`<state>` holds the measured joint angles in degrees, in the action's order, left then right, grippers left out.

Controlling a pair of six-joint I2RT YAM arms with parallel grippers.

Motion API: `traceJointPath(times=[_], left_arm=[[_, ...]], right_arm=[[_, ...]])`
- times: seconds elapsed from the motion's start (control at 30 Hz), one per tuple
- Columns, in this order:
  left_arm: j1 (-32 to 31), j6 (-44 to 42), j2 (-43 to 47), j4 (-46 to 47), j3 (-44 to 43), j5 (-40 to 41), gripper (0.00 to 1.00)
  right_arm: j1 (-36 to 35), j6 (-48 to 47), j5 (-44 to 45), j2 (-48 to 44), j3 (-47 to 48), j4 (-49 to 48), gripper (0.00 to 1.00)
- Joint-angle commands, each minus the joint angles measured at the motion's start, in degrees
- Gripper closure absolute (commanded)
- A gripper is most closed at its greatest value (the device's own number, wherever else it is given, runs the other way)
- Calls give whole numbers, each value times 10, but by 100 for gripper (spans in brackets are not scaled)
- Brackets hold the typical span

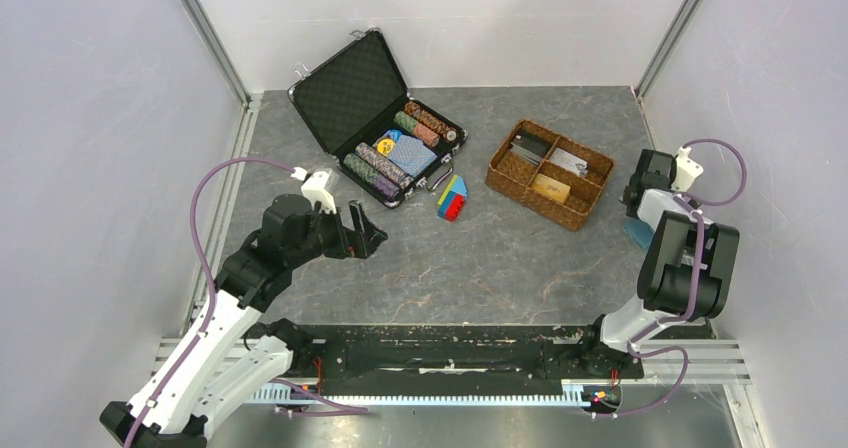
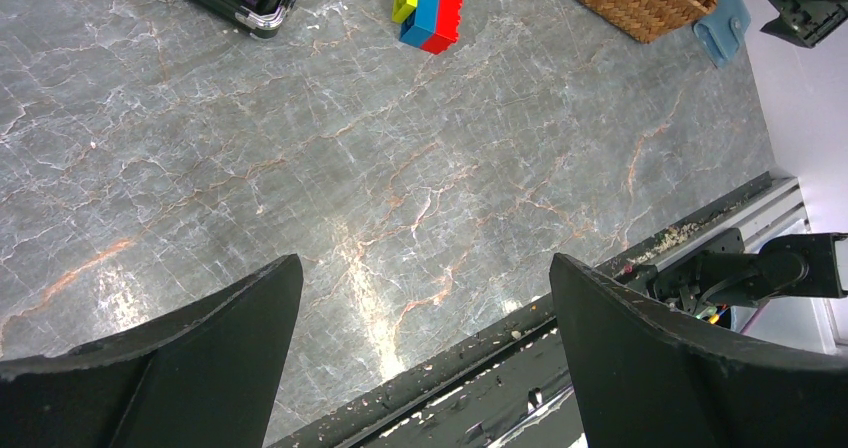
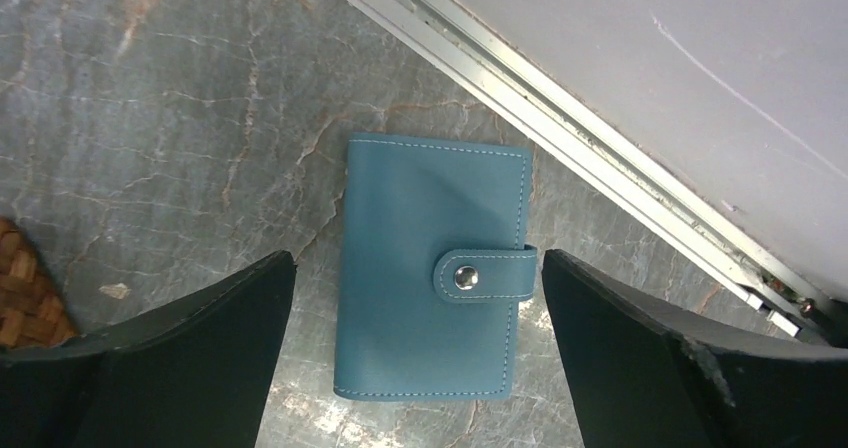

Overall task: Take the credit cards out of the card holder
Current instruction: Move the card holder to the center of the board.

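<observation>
Poised with the right tool [image 3: 415, 258] spread wide over the card holder [image 3: 430, 268], lying flat on the desk [image 3: 150, 118] by the wall rail [image 3: 600, 168], just beside the wicker tray [image 1: 530, 203]. Strap [image 3: 485, 273] snapped shut, no credit cards showing; likely straddled for a grip before unfastening. Left tool [image 2: 425, 268] spread too, empty, parked well apart, probably waiting to assist.

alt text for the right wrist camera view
A closed light-blue card holder, snap tab fastened, lies flat on the grey marbled table between the open jaws of the right gripper. A metal rail runs beside it; a brown wicker tray corner shows left.
</observation>
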<state>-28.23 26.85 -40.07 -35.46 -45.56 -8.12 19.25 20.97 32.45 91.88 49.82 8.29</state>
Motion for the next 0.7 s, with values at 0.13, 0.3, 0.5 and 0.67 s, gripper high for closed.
traceJointPath(times=[0.13,0.3,0.5,0.67], left_arm=[[3,-1,2,17,-1,-14,0],[3,0,4,17,-1,-14,0],[3,-1,7,17,-1,-15,0],[3,0,9,17,-1,-16,0]], right_arm=[[23,40,-21,23,15,30,2],[42,66,-53,28,2,40,2],[56,75,-86,26,-14,40,2],[62,75,-109,18,-30,31,10]])
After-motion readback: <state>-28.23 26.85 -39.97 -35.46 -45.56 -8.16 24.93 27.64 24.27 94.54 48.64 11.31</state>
